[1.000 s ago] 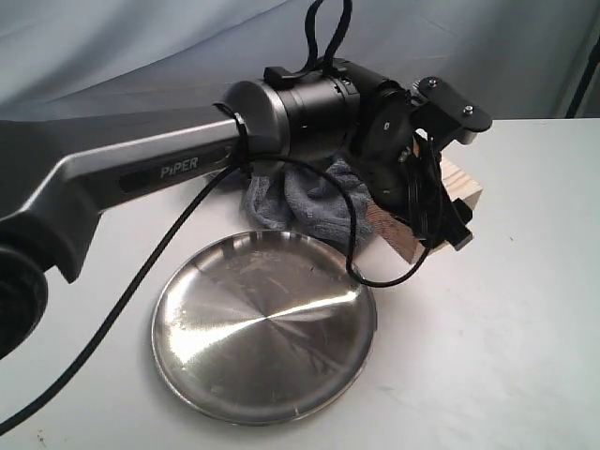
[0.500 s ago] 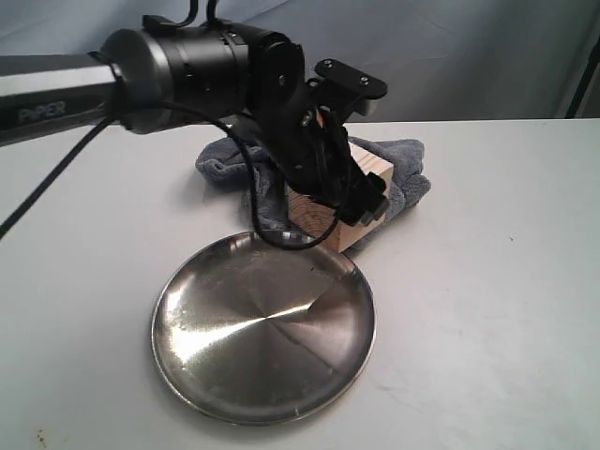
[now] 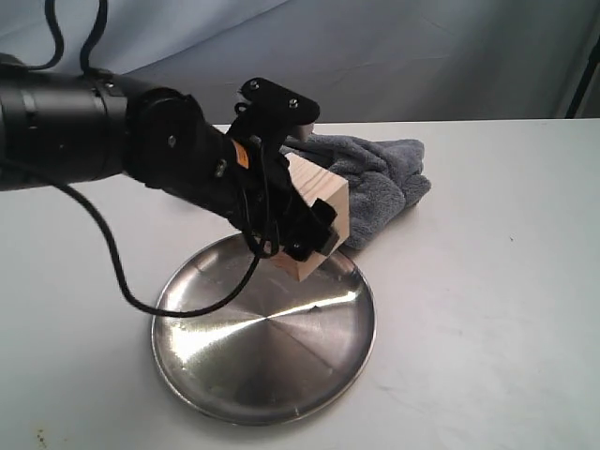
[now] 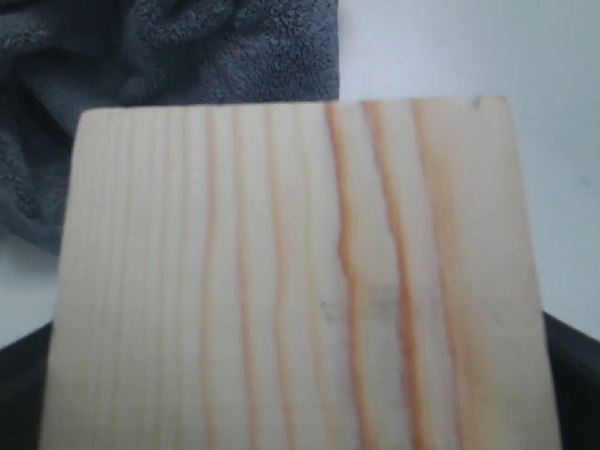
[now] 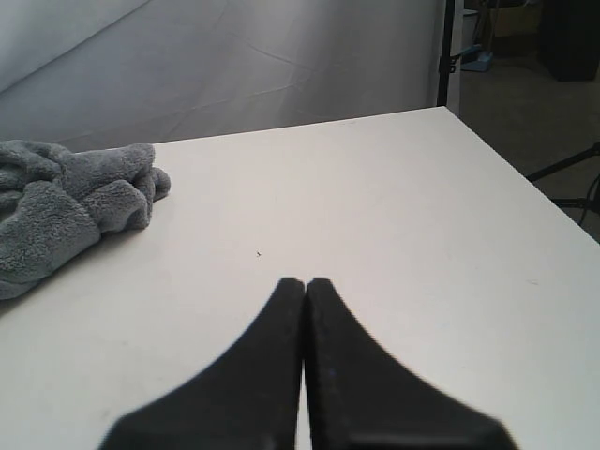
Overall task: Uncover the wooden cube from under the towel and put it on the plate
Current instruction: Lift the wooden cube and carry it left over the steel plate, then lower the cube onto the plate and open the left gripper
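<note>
The pale wooden cube hangs over the far rim of the shiny steel plate, held in my left gripper, which is shut on it. Its grained face fills the left wrist view, with the dark fingers showing at both sides. The blue-grey towel lies crumpled on the table behind the cube, no longer covering it; it also shows in the left wrist view and the right wrist view. My right gripper is shut and empty over bare table, away from the towel. It does not appear in the exterior view.
The white table stretches to the right of the plate. A grey backdrop hangs behind it. In the right wrist view the table's far corner drops off beside a dark stand.
My left arm has swung left and toward the plate, carrying the cube from beside the towel to above the plate's far rim. The towel stays behind.
</note>
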Action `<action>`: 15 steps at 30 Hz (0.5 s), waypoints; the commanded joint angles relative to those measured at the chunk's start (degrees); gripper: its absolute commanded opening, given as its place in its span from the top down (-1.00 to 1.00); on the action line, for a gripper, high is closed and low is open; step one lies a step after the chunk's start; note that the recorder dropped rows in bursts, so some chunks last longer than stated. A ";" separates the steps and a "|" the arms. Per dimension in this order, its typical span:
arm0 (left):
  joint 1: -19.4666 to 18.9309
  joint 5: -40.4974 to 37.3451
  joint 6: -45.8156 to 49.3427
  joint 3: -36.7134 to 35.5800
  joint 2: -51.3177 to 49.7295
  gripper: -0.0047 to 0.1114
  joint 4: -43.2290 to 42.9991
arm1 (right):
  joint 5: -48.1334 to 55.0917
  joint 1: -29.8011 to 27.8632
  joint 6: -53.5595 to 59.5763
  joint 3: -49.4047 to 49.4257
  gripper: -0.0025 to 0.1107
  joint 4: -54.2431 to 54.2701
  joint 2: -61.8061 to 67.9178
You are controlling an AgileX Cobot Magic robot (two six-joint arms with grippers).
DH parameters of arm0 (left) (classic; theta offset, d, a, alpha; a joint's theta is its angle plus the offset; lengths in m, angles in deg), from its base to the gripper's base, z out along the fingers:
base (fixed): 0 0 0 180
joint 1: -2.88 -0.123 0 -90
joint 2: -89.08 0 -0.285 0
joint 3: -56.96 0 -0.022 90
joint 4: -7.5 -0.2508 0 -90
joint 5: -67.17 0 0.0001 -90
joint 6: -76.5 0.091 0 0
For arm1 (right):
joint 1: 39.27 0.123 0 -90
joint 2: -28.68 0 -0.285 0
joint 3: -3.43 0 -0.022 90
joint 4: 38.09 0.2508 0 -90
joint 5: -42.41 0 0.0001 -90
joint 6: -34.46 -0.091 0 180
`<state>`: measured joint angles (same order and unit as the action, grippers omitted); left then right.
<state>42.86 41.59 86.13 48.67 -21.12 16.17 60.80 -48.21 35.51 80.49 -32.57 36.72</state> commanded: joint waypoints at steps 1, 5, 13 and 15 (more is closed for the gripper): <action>-0.05 5.10 -0.71 -5.38 3.01 0.92 1.01 | -0.12 -0.20 0.07 0.16 0.96 0.15 -0.25; -0.05 13.27 -0.71 -12.45 4.42 0.92 1.24 | -0.12 -0.20 0.07 0.16 0.96 0.15 -0.25; -0.05 21.14 -0.71 -20.36 4.94 0.92 1.24 | -0.12 -0.20 0.07 0.16 0.96 0.15 -0.25; -0.05 22.57 -0.71 -21.49 4.94 0.92 1.24 | -0.12 -0.20 0.07 0.16 0.96 0.15 -0.25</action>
<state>42.86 59.57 86.13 28.17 -17.25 16.60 60.80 -48.21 35.51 80.49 -32.57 36.72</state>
